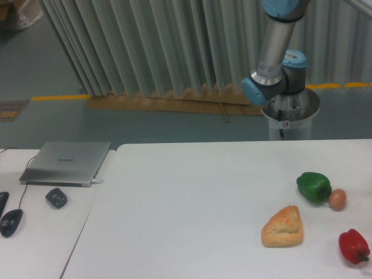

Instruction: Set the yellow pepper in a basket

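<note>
The yellow pepper is out of view, and no basket shows in the frame. Only part of my arm point(273, 64) shows at the top right, behind the white table's point(192, 197) far edge; its upper links leave the frame at the top. The gripper itself is not in view.
On the table's right side lie a green pepper point(314, 186), a small brown egg-like thing point(337, 199), a croissant point(283, 227) and a red pepper point(354, 246). On a second table at the left are a closed laptop point(67, 163), a dark small object point(56, 197) and a mouse point(11, 222).
</note>
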Available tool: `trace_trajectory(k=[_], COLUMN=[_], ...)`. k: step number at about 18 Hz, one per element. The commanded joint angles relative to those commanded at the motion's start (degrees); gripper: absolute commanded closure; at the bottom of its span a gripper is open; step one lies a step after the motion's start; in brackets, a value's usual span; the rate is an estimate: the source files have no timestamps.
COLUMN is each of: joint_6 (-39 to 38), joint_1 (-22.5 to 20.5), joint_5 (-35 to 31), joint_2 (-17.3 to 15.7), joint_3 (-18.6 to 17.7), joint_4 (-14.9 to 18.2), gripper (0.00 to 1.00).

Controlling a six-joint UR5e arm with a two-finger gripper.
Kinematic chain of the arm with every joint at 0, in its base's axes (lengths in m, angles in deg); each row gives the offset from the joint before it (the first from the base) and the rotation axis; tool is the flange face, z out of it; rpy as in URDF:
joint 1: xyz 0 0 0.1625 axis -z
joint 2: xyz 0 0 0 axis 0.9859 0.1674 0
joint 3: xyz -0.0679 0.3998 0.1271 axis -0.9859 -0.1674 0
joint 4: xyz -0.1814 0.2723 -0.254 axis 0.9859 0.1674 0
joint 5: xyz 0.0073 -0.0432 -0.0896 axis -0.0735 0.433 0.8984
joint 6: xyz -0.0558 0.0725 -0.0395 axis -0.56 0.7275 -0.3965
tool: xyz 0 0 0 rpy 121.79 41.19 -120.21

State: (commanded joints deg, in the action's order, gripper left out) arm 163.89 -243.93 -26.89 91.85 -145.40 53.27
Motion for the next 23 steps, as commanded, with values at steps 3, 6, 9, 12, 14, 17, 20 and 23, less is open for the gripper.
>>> trace_trajectory(k=[3,6,9,12,14,17,20,23], joint_6=[0.0,-0.1,-0.1,-0.1,-0.2,-0.2,-0.2,-1.0], joint_1=[2.2,3.8,5.4,6.8,8.1,9.8,11.9,15.0], joint_5=[0.0,1.2,3.4,3.7,3.7,3.7,5.0,5.1], joint_2=[-1.1,-2.3,-3.0,-4.8,-5.3,-6.9,-8.0,-10.0], joint_3=[-0.2,-0.4,-1.1,-2.3,-3.1,-4.7,-5.8,-6.0], joint_4=[0.2,0.5,0.6,0.6,0.6,0.7,2.2,5.2], gripper=[0.0,0.0,0.0,0.0,0.0,0.0,0.0,0.0])
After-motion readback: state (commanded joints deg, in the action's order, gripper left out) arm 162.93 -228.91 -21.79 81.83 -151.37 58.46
